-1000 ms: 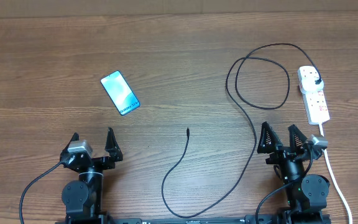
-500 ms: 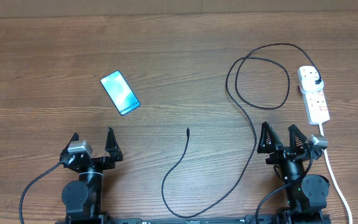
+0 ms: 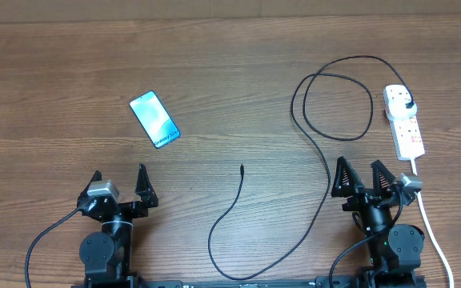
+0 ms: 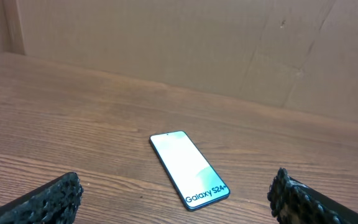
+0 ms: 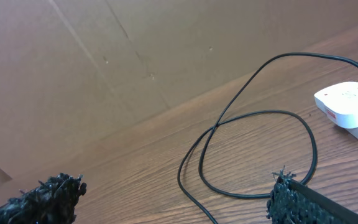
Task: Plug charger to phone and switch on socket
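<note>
The phone (image 3: pixel 154 119) lies flat on the wooden table at the left, cyan screen up; in the left wrist view (image 4: pixel 188 168) it lies ahead between the fingers. The black charger cable (image 3: pixel 324 160) loops across the right half. Its connector tip (image 3: pixel 242 168) lies free near the middle, and its plug (image 3: pixel 407 104) sits in the white socket strip (image 3: pixel 404 122) at the far right. The cable loop (image 5: pixel 253 155) and the strip's end (image 5: pixel 350 102) show in the right wrist view. My left gripper (image 3: pixel 119 183) and right gripper (image 3: pixel 362 175) are both open and empty near the front edge.
The strip's white cord (image 3: pixel 432 232) runs down the right side past my right arm. A brown cardboard wall (image 4: pixel 185 43) stands behind the table.
</note>
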